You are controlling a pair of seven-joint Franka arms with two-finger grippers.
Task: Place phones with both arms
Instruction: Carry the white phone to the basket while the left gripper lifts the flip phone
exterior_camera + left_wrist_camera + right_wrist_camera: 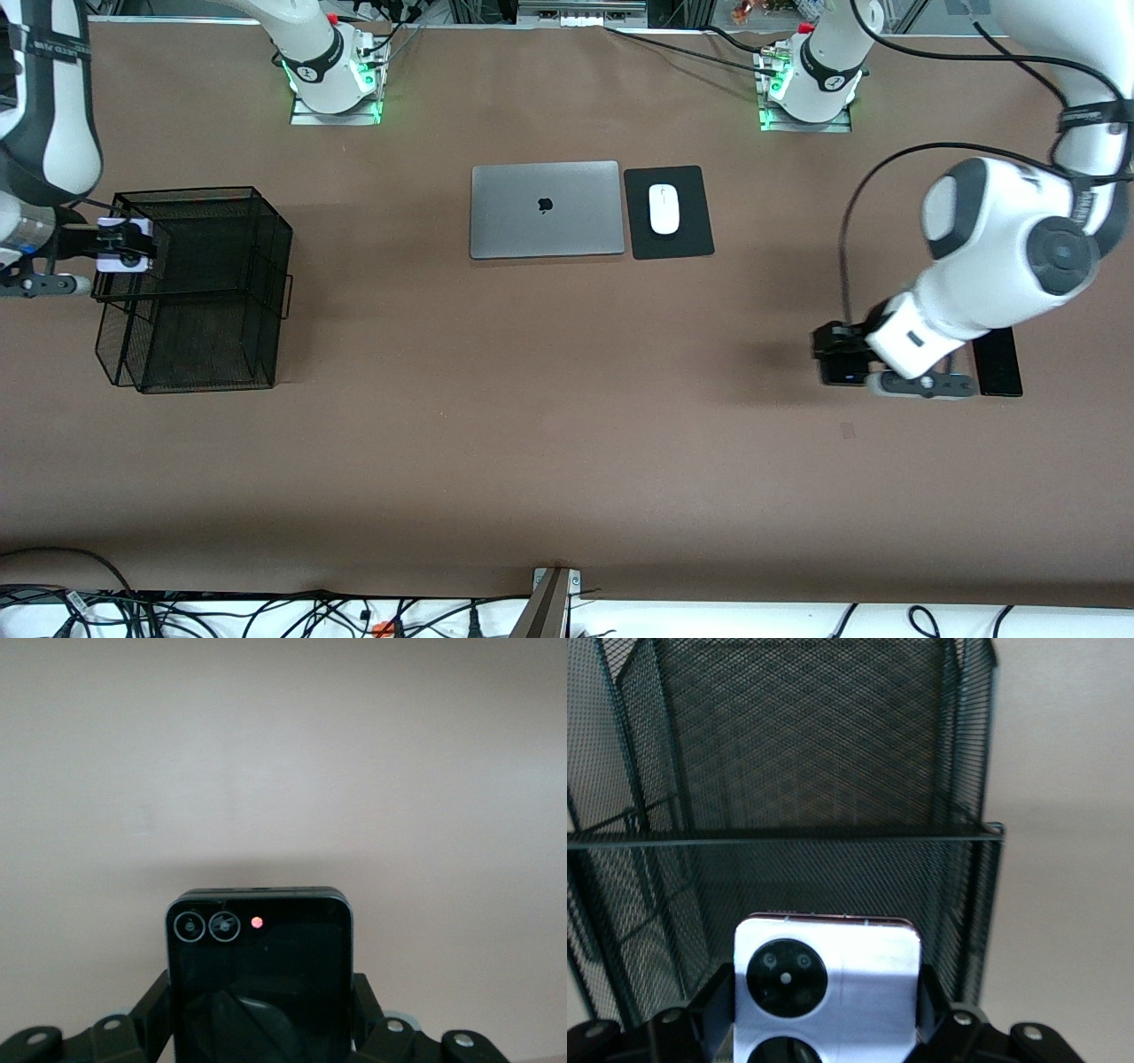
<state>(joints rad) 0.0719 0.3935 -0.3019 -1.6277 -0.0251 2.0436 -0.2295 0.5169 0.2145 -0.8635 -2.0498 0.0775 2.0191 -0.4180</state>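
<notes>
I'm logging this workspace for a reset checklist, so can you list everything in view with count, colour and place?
lilac phone: 1, lilac, held in the right gripper at the mesh basket's edge
small black phone: 1, black, held in the left gripper
long black phone: 1, black, on the table beside the left gripper
mesh basket: 1, black, right arm's end
laptop: 1, silver, closed, table middle
mouse: 1, white, on mouse pad
mouse pad: 1, black, beside laptop
right gripper: 1, black
left gripper: 1, black

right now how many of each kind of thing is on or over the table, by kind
phones: 3 (lilac phone, small black phone, long black phone)
mesh basket: 1
laptop: 1
mouse: 1
mouse pad: 1
total: 7
</notes>
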